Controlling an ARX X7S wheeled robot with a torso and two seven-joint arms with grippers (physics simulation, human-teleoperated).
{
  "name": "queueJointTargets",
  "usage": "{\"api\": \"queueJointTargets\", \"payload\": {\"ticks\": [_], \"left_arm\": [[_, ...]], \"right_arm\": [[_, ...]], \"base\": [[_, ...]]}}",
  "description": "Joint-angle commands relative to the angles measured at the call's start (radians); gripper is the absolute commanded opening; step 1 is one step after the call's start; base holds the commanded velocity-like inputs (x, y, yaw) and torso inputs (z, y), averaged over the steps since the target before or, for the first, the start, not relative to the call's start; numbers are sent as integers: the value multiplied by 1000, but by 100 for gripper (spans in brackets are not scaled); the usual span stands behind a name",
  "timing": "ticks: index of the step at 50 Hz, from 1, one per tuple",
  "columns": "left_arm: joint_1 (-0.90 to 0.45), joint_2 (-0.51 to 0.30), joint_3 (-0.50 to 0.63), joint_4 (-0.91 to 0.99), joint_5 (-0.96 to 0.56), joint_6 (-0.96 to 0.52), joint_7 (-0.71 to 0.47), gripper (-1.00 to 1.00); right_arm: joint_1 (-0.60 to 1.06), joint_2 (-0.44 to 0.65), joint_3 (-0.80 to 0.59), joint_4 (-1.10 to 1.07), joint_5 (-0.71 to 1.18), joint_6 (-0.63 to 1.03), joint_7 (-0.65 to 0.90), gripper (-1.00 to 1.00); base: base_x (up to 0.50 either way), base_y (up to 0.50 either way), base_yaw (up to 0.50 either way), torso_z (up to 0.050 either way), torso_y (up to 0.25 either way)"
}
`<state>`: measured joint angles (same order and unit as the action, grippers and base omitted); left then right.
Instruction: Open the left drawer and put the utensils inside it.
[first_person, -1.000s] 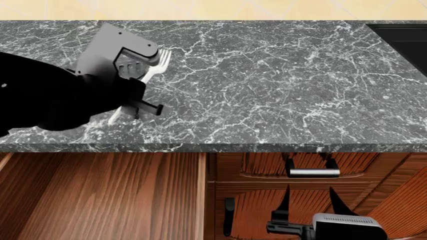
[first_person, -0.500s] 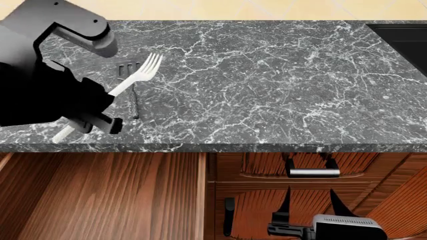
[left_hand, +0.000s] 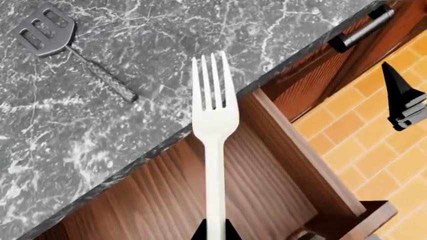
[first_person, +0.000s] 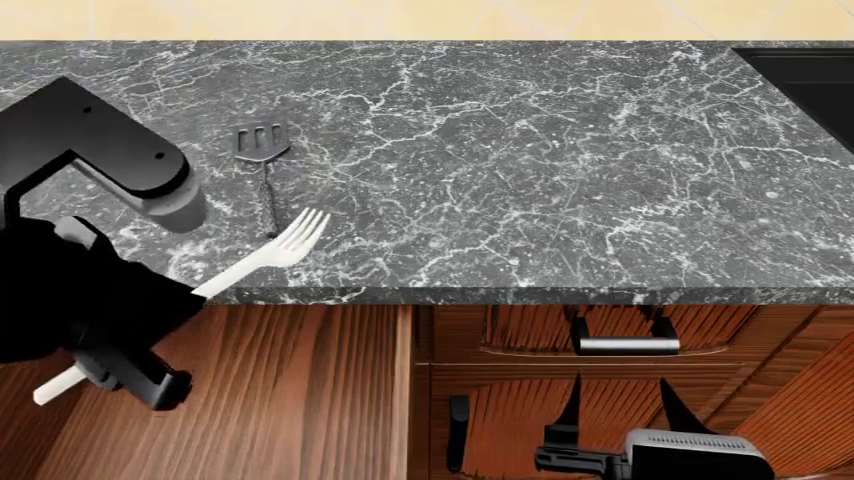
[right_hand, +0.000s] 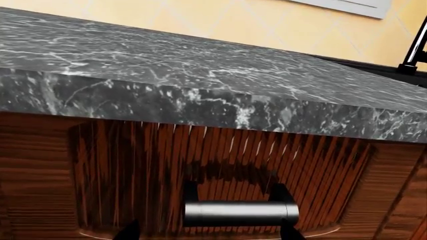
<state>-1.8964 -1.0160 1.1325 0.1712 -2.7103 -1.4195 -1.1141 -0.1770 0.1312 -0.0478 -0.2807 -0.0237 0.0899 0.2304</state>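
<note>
My left gripper (first_person: 158, 316) is shut on the handle of the white fork (first_person: 274, 246), which hangs tilted with its tines over the counter's front edge and its handle over the open left drawer (first_person: 294, 400). In the left wrist view the fork (left_hand: 215, 125) runs from my shut gripper (left_hand: 215, 234) out over the drawer (left_hand: 200, 200). The dark grey spatula (first_person: 263, 150) lies flat on the counter beyond it, and the left wrist view has the spatula (left_hand: 48, 36) too. My right gripper (first_person: 623, 400) stands open and low, in front of the right drawer's silver handle (right_hand: 240, 212), touching nothing.
A dark marble counter (first_person: 534, 170) runs across the view, with a black sink (first_person: 801, 80) at its far right. The closed right drawer (first_person: 534, 330) sits above cabinet doors with a black handle (first_person: 458, 432). An orange tiled floor (left_hand: 360, 130) lies below.
My left arm has carried the fork off the counter toward the front, over the open drawer. The spatula is now uncovered and has not moved. The right arm is still.
</note>
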Motion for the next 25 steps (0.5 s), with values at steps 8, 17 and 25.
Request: {"api": "queueJointTargets", "payload": {"ticks": [8,17,25], "left_arm": [[30,-60,101,95,-57,14,-63,-100],[52,-74,143,105,-46,7,-77,-100],[91,-76,149,93,-6,1,-59,-100]], "right_arm": [[2,14,-10,10,15,-7,12,100],[3,20,-16,10,21,-7,20,100],[3,26,-21,10,26,-7,27,100]], "base": [[0,0,0,0,0],[0,0,0,0,0],[0,0,0,0,0]]}}
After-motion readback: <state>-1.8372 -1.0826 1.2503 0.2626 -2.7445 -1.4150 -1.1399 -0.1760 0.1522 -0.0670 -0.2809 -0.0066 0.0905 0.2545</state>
